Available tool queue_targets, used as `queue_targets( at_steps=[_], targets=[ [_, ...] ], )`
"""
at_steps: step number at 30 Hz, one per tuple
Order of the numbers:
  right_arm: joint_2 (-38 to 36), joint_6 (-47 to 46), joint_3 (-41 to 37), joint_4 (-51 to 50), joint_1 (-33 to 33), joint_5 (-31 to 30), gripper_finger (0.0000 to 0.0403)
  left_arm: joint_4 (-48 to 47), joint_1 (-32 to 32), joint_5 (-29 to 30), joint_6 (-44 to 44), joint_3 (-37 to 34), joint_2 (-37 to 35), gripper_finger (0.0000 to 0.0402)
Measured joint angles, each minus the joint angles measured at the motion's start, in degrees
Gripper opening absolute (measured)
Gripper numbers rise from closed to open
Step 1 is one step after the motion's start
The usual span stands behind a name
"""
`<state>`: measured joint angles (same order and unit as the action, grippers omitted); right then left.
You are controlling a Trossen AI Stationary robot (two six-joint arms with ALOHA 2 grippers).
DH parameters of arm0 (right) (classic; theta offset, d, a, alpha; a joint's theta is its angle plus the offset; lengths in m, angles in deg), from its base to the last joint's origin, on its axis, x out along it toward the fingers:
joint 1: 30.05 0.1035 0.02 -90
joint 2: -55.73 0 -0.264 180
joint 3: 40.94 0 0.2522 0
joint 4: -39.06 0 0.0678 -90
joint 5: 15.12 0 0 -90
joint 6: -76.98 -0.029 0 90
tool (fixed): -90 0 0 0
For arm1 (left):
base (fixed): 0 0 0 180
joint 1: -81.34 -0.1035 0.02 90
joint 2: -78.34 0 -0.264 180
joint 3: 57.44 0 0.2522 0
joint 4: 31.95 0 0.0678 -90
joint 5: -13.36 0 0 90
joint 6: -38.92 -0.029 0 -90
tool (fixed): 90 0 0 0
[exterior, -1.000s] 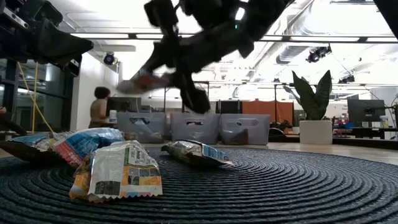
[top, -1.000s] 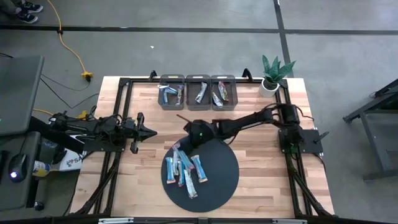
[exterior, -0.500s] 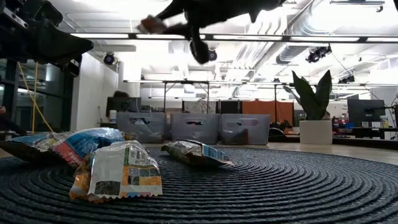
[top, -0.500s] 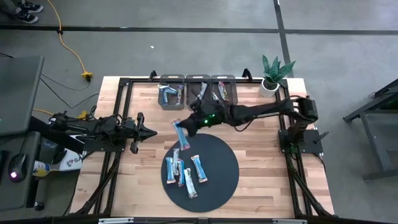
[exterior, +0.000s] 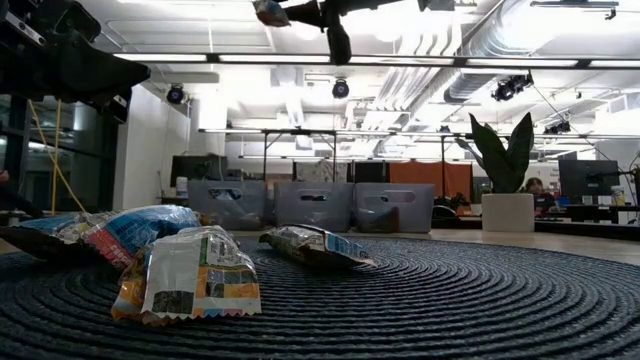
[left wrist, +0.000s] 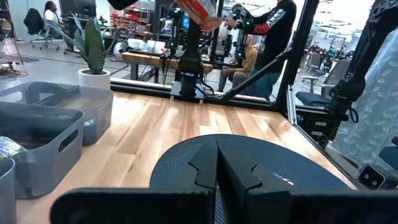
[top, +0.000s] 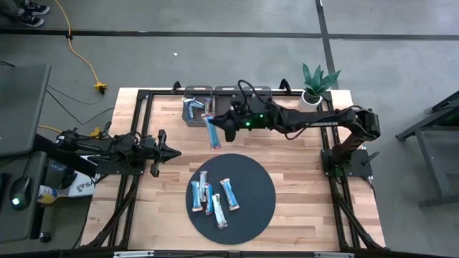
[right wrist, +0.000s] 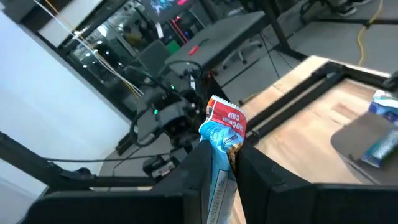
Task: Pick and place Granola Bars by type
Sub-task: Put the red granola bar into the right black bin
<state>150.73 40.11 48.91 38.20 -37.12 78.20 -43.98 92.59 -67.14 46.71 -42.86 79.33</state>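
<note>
Several granola bars (top: 212,198), mostly light blue, lie flat on the round black mat (top: 258,208); in the low view they show as bars (exterior: 190,270) on the mat's near part. My right gripper (top: 219,127) is shut on a light blue bar with a red end (top: 211,131), high over the table between the mat and the grey bins (top: 228,104). It shows at the low view's top edge as my right gripper (exterior: 300,12). My left gripper (top: 172,151) waits shut at the table's left. My right gripper pinches the light blue bar's blue part (right wrist: 219,154) between its two fingers, which come in about level from the table's right. The bar's red end (right wrist: 225,116) sticks out free past the fingers. The bar is lifted clear of the mat and table.
Three grey bins stand in a row at the far edge, each with a few bars inside (top: 196,107). A potted plant (top: 315,84) stands at the far right corner. Black frame rails (top: 140,122) run along the table's sides. People show in the room beyond.
My right gripper has risen from the mat and swung toward the far edge and the bins, rolling as it went. The red-ended blue bar has come up with it, lifted clear of the other bars, which stay on the mat.
</note>
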Motion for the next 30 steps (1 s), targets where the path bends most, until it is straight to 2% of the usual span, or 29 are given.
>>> queue_targets(
  at_steps=[6, 14, 19, 25, 30],
  targets=[
    [0.0, -1.9, 0.0, 4.4, -2.1, 8.6, 0.0050, 0.0, 0.0, 0.0, 0.0, 0.0, 0.0, 0.0001],
    [0.0, -7.6, 0.0, 16.8, -5.5, 27.9, 0.0050, 0.0, 0.0, 0.0, 0.0, 0.0, 0.0, 0.0001],
    [0.0, -12.2, 0.0, 26.2, -7.6, 36.9, 0.0050, 0.0, 0.0, 0.0, 0.0, 0.0, 0.0, 0.0001],
    [0.0, -16.0, 0.0, 33.1, -10.0, 42.3, 0.0050, 0.0, 0.0, 0.0, 0.0, 0.0, 0.0, 0.0001],
    [0.0, -17.1, 0.0, 34.1, -11.7, 45.7, 0.0050, 0.0, 0.0, 0.0, 0.0, 0.0, 0.0, 0.0001]
  ],
)
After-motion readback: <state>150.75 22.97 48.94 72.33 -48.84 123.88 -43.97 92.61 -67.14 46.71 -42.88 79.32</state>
